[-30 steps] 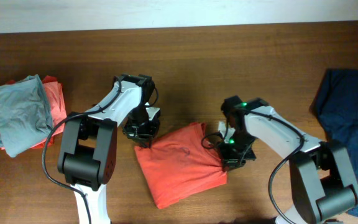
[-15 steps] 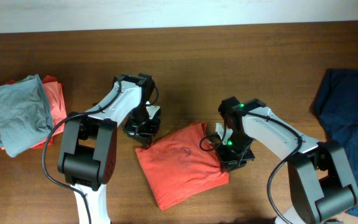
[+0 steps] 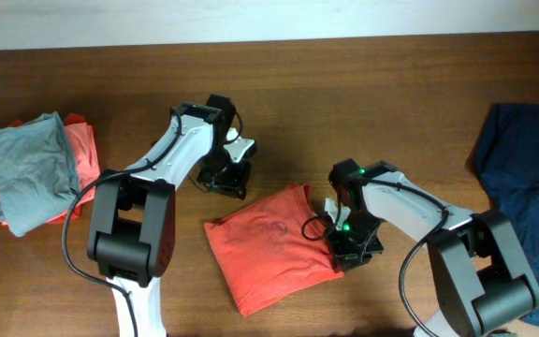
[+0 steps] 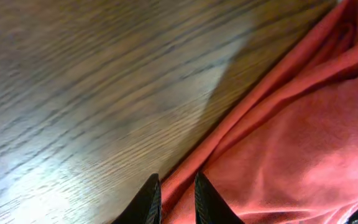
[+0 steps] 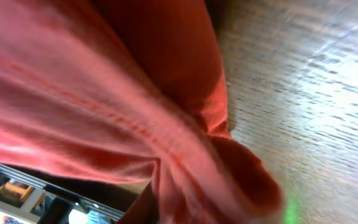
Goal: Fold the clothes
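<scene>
Orange-red cotton T-shirt [image 3: 269, 253], grey folded shirt [image 3: 31, 173] far at nine o'clock, lies five o'clock of my narrow, empty left pincer [image 4: 171, 202]; right pincer [image 3: 342, 245] I cannot tell.

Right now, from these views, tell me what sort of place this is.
Probably a robot test bench for laundry folding: a wooden table, the left arm and right arm standing at it, and an orange-red T-shirt, a grey shirt, a navy garment laid out.
</scene>
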